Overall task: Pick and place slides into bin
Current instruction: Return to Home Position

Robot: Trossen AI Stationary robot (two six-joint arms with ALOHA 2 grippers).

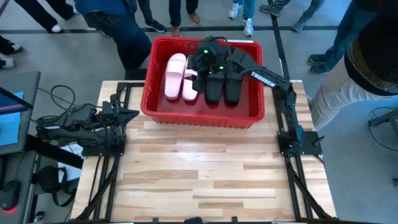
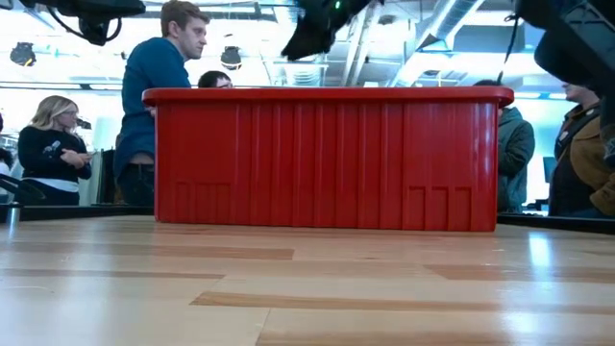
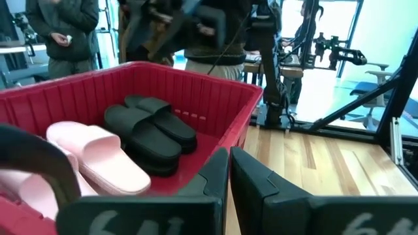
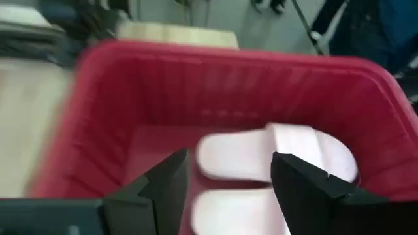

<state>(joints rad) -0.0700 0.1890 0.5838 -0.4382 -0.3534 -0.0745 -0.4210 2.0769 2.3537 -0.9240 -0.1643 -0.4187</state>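
White lettering (image 1: 263,76) ran along the right arm (image 1: 281,93), upper right of centre in the high view, too small to read. Pale marks (image 3: 124,225) on the left gripper (image 3: 228,160), at the left wrist view's bottom edge, were blurred beyond reading.

Left arm (image 1: 81,127) — black links, looped black cables (image 1: 55,92) at 9 o'clock. Right arm (image 1: 287,109) — black, white lettering (image 1: 263,77), green lamps (image 1: 205,50); right pincer (image 4: 228,155) angular, matte dark.

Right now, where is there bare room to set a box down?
The bare table in front of the bin is free; only the shut left pincer hangs above its left edge. The bin is crowded: pink slides, black slides, the open right pincer above.
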